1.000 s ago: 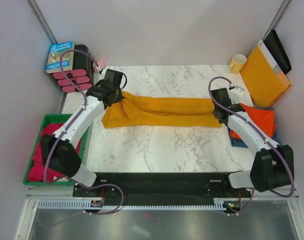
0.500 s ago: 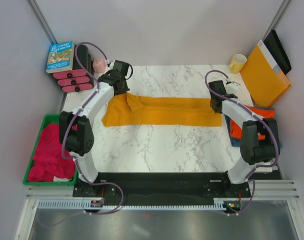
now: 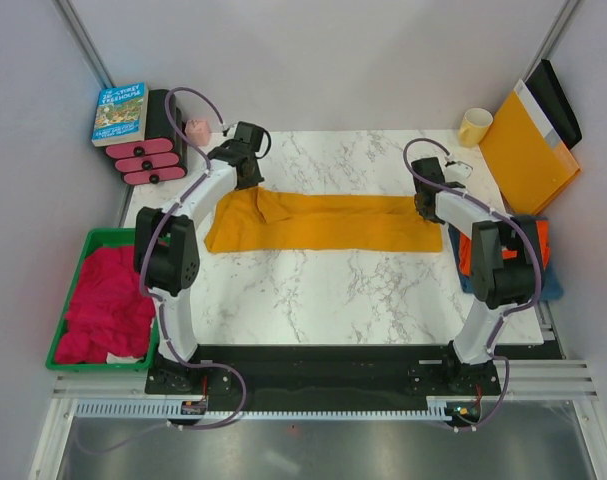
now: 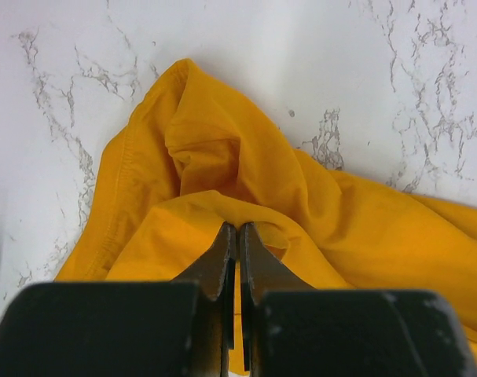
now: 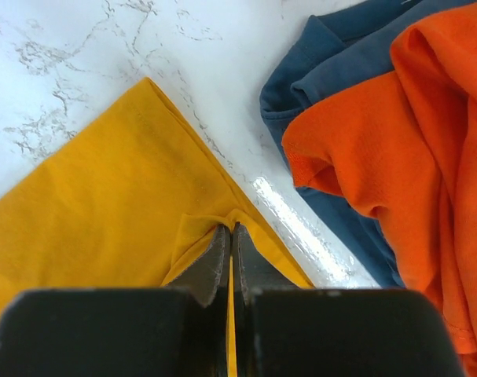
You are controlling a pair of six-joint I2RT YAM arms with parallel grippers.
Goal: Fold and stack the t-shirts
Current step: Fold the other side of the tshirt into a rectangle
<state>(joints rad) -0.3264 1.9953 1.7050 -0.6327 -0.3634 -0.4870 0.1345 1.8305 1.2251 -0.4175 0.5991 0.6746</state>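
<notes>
The mustard-yellow t-shirt (image 3: 323, 222) lies folded lengthwise as a long band across the marble table (image 3: 323, 290). My left gripper (image 3: 247, 180) is shut on a pinch of its cloth at the far left end; the bunched fabric (image 4: 222, 157) rises ahead of the gripper (image 4: 238, 228). My right gripper (image 3: 426, 205) is shut on the shirt's right edge (image 5: 104, 204), pinching a fold between its closed tips (image 5: 231, 229). The orange-red t-shirt (image 5: 395, 133) lies on the blue t-shirt (image 5: 332, 71) at the table's right edge (image 3: 538, 240), just right of the right gripper.
A green bin (image 3: 69, 322) with crimson cloth (image 3: 108, 310) sits off the table's left side. Behind it are a book (image 3: 120, 112) on a black-and-pink drawer unit (image 3: 148, 150) and a pink cube (image 3: 197, 131). A yellow mug (image 3: 474, 126) and an orange envelope (image 3: 528, 155) stand at the back right.
Both arms have reached farther from their bases, carrying the shirt's ends toward the back of the table. The yellow band now lies flatter and straighter, and its left end is less bunched.
</notes>
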